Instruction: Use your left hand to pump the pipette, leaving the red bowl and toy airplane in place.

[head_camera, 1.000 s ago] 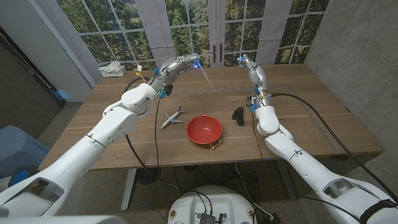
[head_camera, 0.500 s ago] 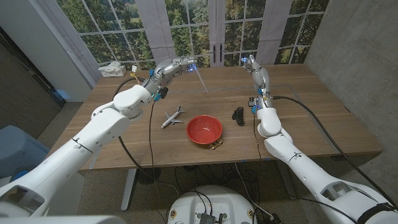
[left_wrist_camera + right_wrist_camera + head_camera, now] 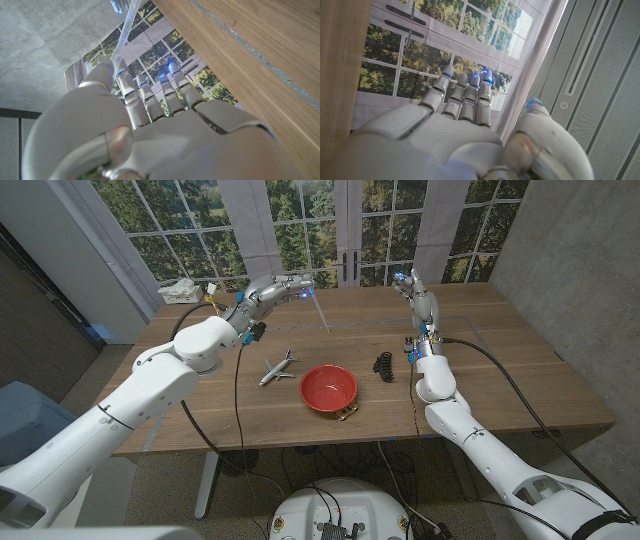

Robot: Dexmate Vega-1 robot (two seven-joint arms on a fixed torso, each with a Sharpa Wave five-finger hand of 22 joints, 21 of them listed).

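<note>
The windows behind the counter are printed on a backdrop, and everything's evenly bright with soft shadows. The head view bends at the edges like a fisheye. Both wrist views are sharp, tiny blue lights glowing on fingertips.

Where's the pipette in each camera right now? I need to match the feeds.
Head view: the pipette is held by the left hand above the table's far side, its clear tip slanting down to the right.
Left wrist view: the pipette runs up from the left hand's fingertips.
Right wrist view: I can't find it.
Shared landmark: the printed window behind the table.
</note>
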